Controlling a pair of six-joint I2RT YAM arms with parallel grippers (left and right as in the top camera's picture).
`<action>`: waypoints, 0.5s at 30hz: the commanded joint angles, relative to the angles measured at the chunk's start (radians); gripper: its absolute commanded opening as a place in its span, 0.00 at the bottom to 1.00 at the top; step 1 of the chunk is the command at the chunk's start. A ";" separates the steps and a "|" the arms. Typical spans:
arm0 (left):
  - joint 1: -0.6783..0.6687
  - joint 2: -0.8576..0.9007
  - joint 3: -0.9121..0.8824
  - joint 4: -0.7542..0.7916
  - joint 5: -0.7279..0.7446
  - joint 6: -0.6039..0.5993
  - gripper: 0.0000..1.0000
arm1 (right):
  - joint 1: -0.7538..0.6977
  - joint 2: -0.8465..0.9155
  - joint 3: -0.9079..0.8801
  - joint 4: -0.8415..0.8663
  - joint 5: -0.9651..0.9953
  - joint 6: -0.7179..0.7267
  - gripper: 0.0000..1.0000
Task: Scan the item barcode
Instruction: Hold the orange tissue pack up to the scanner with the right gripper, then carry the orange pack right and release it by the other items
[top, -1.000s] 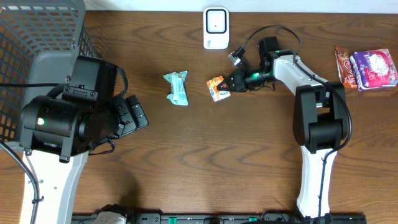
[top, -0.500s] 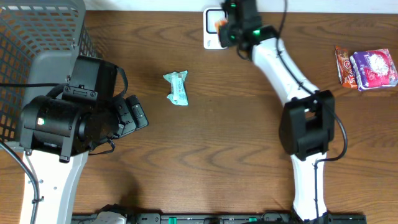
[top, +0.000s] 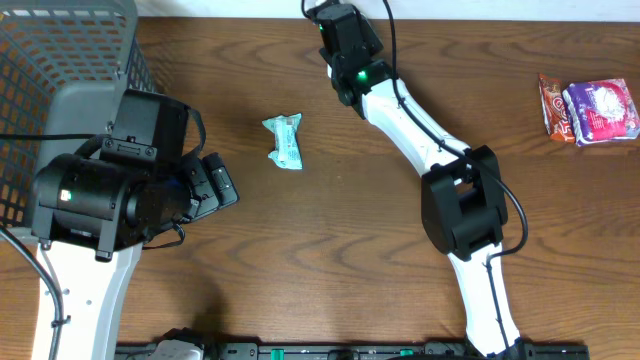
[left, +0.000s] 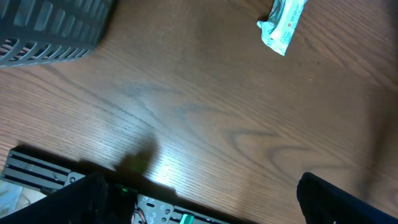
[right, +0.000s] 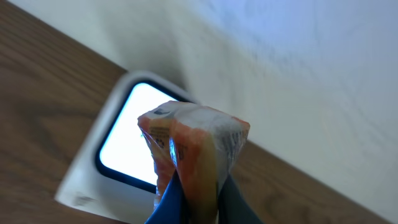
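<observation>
The right gripper (right: 196, 202) pinches the packet (right: 198, 143) by its lower edge, centre frame, just in front of the scanner (right: 127, 140) window. Such a thin hold could let it twist off-angle or slip, spoiling the scan. The left gripper (left: 208, 202) waits, spread wide.

The gray wire basket (top: 60, 60) is filling the far-left corner of the table (top: 340, 260), and the left arm (top: 90, 190) is bulking just beside it. The right arm (top: 415, 120) is spanning the surface diagonally from near edge to far edge, splitting it in two. Bare wood is lying open between that arm and the teal packet (top: 284, 141), and again toward the snack packets (top: 590, 108) at far right. The scanner (right: 118, 155) is sitting just behind the orange packet (right: 199, 149).
</observation>
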 joint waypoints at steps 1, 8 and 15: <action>0.004 0.003 0.001 -0.002 -0.012 -0.006 0.98 | -0.023 0.005 -0.007 -0.005 0.046 0.059 0.01; 0.004 0.003 0.001 -0.002 -0.012 -0.006 0.98 | -0.095 -0.001 -0.006 -0.024 0.413 0.299 0.01; 0.004 0.003 0.001 -0.002 -0.012 -0.006 0.98 | -0.261 -0.008 -0.006 -0.243 0.491 0.380 0.01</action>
